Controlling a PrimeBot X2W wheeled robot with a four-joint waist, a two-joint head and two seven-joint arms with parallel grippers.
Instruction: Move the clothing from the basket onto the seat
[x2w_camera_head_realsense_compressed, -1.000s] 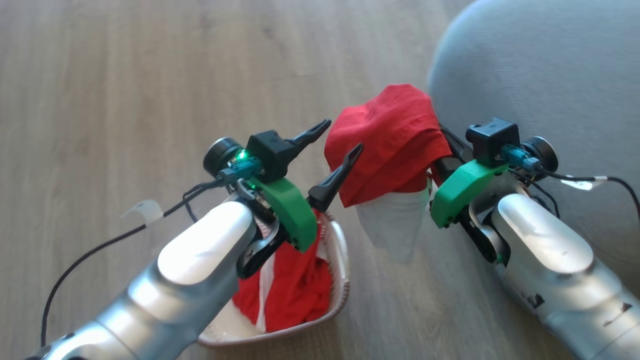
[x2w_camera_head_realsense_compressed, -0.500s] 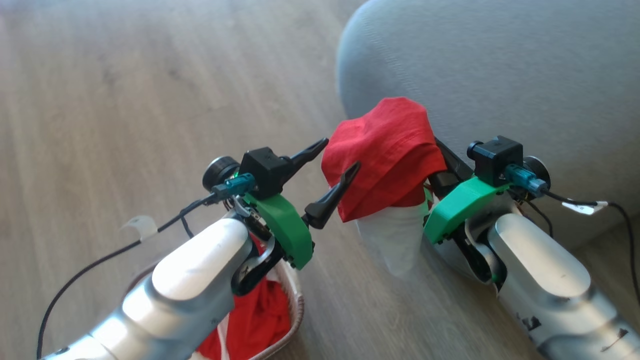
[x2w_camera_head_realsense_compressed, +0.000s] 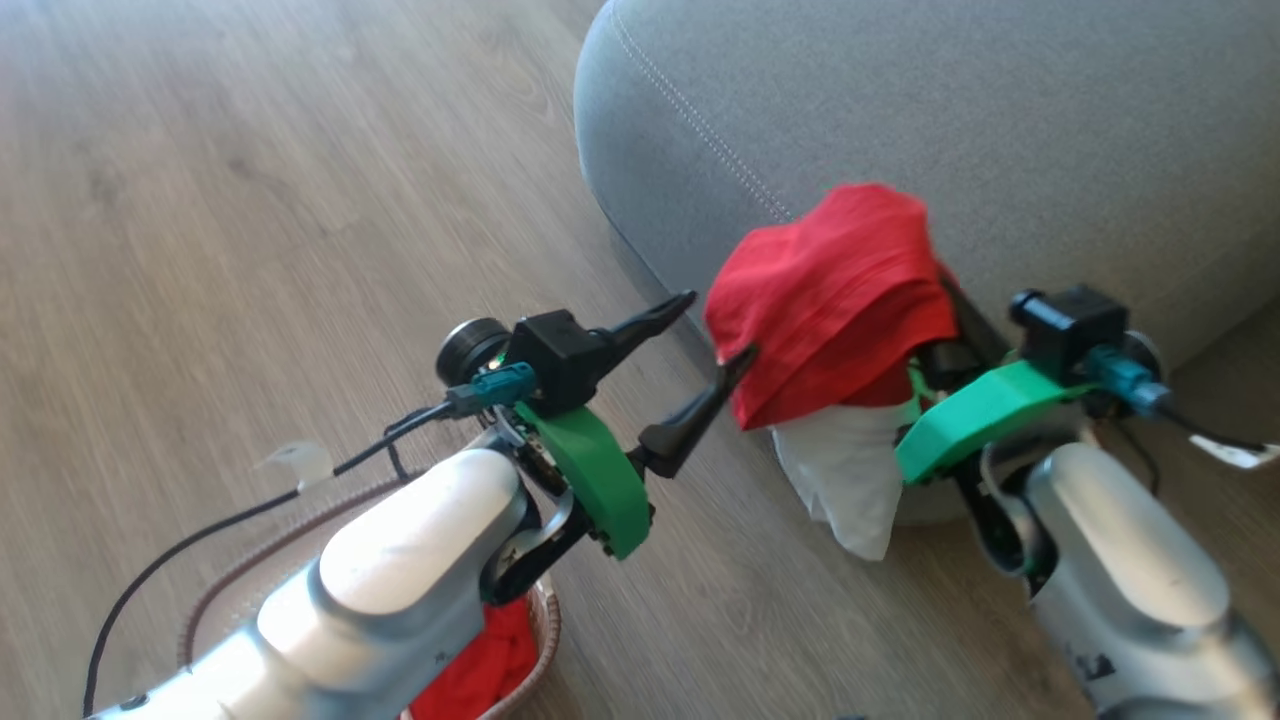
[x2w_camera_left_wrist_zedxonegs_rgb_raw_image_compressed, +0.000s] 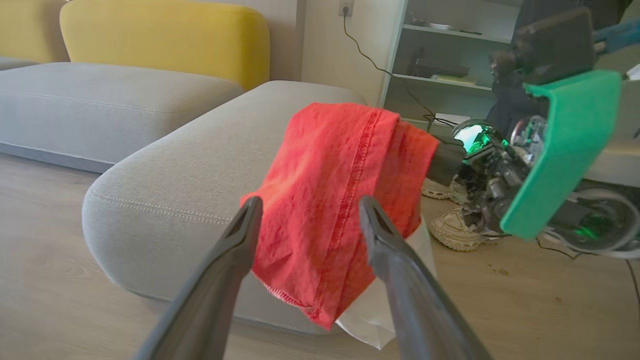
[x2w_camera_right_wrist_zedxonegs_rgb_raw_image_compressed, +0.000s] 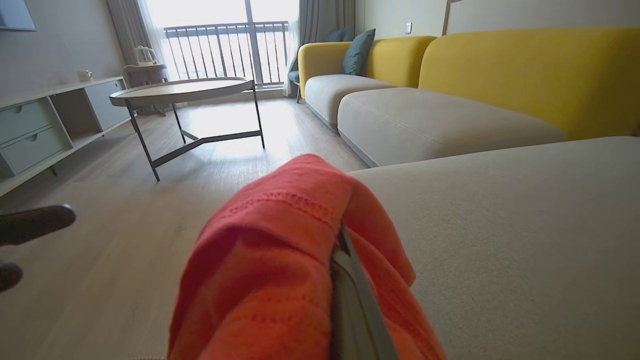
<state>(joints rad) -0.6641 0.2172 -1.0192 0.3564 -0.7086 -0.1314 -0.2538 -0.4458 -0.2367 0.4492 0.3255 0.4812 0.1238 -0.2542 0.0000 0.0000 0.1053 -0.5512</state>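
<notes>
Right gripper (x2w_camera_right_wrist_zedxonegs_rgb_raw_image_compressed: 345, 270) clamped on red-white garment (x2w_camera_head_realsense_compressed: 830, 290), hanging in air at 2 o'clock, near seat (x2w_camera_head_realsense_compressed: 950, 100) edge. Left gripper (x2w_camera_head_realsense_compressed: 713, 328) fingers apart, empty, at garment's 8 o'clock. More red clothing (x2w_camera_head_realsense_compressed: 480, 670) in basket (x2w_camera_head_realsense_compressed: 545, 620), 7 o'clock.

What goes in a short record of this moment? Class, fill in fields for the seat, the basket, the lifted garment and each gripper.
seat: grey cushion, rounded corner, pale stitching
basket: on the floor, red clothing inside
garment: red with a white part hanging below, up in the air beside the seat's corner, not on it
right gripper: shut on the garment
left gripper: open, holding nothing, aimed at the garment
</notes>
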